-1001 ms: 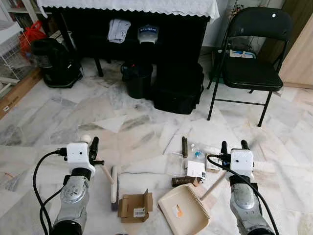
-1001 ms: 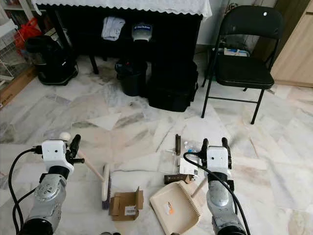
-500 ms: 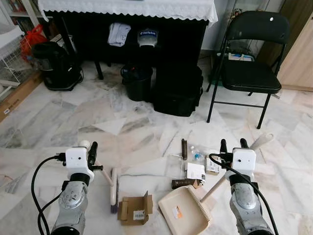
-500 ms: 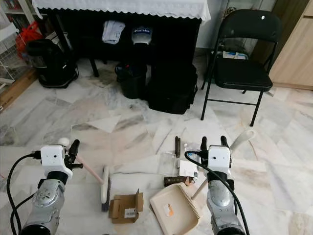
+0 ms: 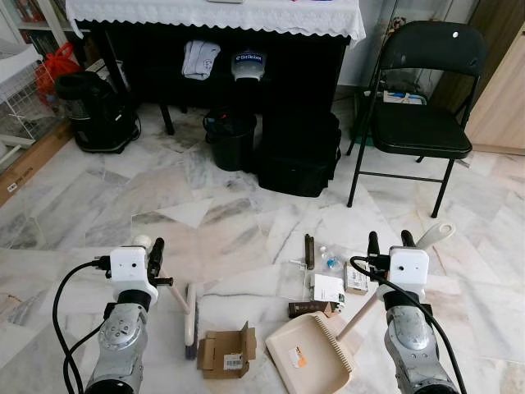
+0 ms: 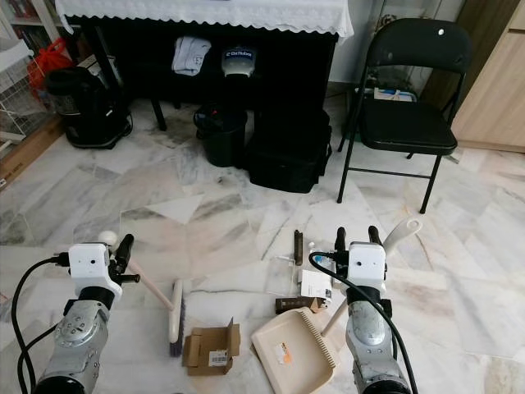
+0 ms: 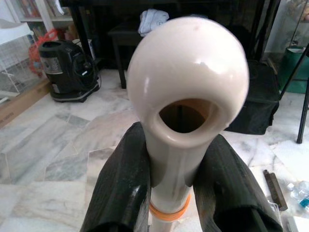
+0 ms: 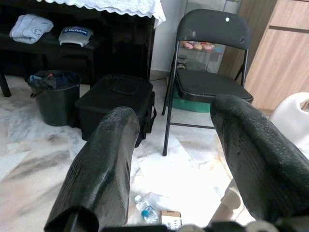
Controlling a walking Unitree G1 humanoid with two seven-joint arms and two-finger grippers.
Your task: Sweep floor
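Observation:
A cream hand brush lies on the marble floor with its head [image 5: 190, 316] down by an open cardboard box [image 5: 225, 349]. My left gripper [image 5: 148, 244] is shut on the brush handle [image 7: 186, 87], whose holed end sticks out between the fingers. A cream dustpan [image 5: 308, 353] rests on the floor to the right, and its handle [image 5: 432, 235] rises past my right gripper [image 5: 387, 240]. That gripper is open with nothing between its fingers [image 8: 104, 159]. Litter lies between the arms: a small bottle [image 5: 330, 261], a white packet [image 5: 328, 287], a brown bar [image 5: 309, 249] and a small box [image 5: 356, 279].
Ahead stand a black folding chair [image 5: 422, 123], a black bag [image 5: 299, 152], a black bin [image 5: 230, 135] and a dark vacuum cleaner [image 5: 97, 107] by a table with a white lace cloth [image 5: 213, 12]. A wire rack [image 5: 16, 90] is at far left.
The dustpan's handle end now shows to the right of my right gripper; a second ago it was hidden behind it. The head camera has tilted up slightly. The left gripper still holds the brush.

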